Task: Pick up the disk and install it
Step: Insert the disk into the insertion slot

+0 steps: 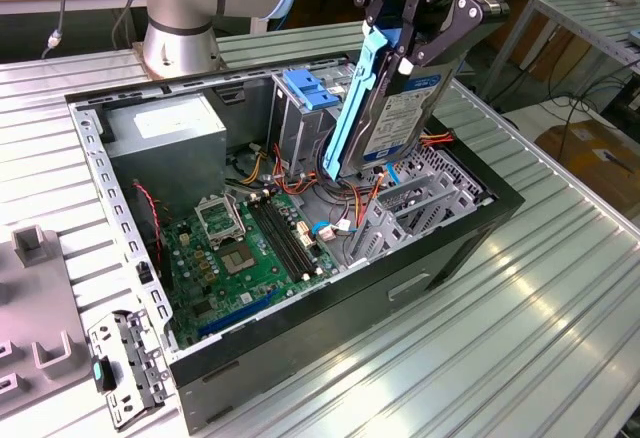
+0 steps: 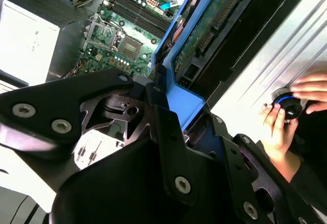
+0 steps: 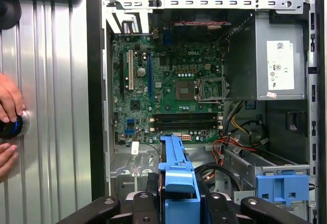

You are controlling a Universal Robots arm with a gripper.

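Black end effector (image 1: 410, 50), clamped on the white-labelled disk (image 1: 404, 118), holds it tilted above the open case (image 1: 350, 330).

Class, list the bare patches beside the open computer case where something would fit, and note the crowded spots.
Free: the ribbed table on the exterior view's right of the case. Crowded: inside it, under the disk the gripper holds, cables tangle.

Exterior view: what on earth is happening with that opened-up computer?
The robot's pincer grips the disk, a hard drive in blue rails, holding it tilted over the open computer case. It is not yet in place. Beside the case, a person's hand rests on a round knob.
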